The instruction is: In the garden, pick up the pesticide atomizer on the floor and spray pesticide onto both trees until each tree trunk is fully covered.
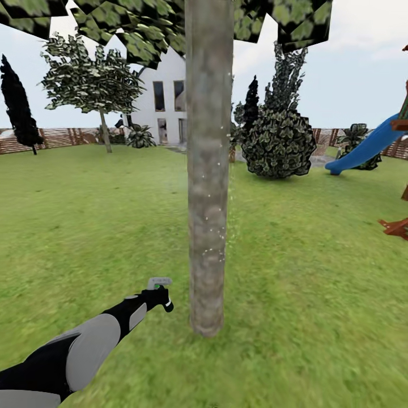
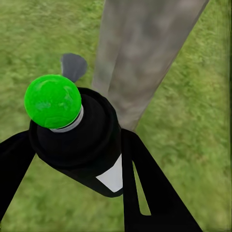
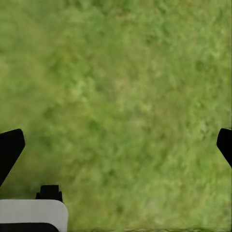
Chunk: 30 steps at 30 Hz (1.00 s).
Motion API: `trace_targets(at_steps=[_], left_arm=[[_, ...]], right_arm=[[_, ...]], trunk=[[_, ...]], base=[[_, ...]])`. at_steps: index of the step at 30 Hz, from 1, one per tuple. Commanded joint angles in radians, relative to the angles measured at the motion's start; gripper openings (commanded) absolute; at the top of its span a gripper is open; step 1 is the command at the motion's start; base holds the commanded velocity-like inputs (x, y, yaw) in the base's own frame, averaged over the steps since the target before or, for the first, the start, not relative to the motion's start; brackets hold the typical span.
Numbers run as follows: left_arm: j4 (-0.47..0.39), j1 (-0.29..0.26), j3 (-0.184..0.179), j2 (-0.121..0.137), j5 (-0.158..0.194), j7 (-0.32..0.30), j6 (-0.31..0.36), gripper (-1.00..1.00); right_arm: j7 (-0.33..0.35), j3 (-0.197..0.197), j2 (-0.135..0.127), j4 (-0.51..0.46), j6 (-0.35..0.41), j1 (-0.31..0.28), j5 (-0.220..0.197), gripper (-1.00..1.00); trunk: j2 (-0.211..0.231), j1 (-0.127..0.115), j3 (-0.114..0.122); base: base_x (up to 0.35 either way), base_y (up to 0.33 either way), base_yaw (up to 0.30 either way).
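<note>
The left gripper point(image 2: 72, 159) has its 2 fingers point(image 2: 150, 188) clamped on the pesticide atomizer point(image 2: 77, 130), held low over the grass point(image 1: 317, 283) just beside the tree trunk point(image 1: 208, 170), green spray head point(image 1: 160, 281) on top. Fine white specks of pesticide point(image 1: 218, 238) dot the trunk's right side. The right gripper point(image 3: 116, 145) hangs over lawn, fingers point(image 3: 9, 147) spread wide and holding nothing.

tree trunk point(image 1: 208, 170) cropped above

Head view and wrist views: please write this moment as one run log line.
left gripper: shut on spray bottle | aim: near tree trunk | white droplets: on trunk | right gripper: open over grass
</note>
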Motion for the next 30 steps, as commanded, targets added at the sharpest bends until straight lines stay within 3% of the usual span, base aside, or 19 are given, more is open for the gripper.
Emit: trace_targets(at_steps=[1,10,16,22,30], left_arm=[[-0.001,0.0,0.009,0.0,-0.01,-0.003,-0.001,-1.0],[-0.001,0.0,0.009,-0.001,-0.01,-0.003,-0.002,-1.0],[-0.001,0.0,0.008,-0.001,-0.01,-0.003,-0.002,-1.0],[0.0,0.0,0.009,-0.001,-0.01,-0.003,-0.002,-1.0],[-0.001,0.0,0.01,-0.001,-0.006,-0.001,0.003,-1.0]], right_arm=[[-0.002,0.007,0.001,0.005,-0.007,-0.002,-0.005,1.0],[-0.002,0.007,0.001,0.005,-0.007,-0.002,-0.005,1.0],[-0.002,0.008,0.001,0.005,-0.007,-0.002,-0.005,1.0],[-0.002,0.008,0.001,0.005,-0.007,-0.002,-0.005,1.0],[-0.002,0.008,0.001,0.005,-0.008,-0.002,-0.005,1.0]], trunk=[[-0.002,0.0,-0.002],[-0.002,0.0,-0.003],[-0.002,0.0,-0.009],[-0.002,0.0,-0.015],[-0.002,0.0,-0.017]], base=[[-0.127,0.35,-0.3],[-0.167,0.323,-0.3],[0.199,0.27,-0.283],[0.306,0.064,-0.25],[0.044,0.001,-0.046]])
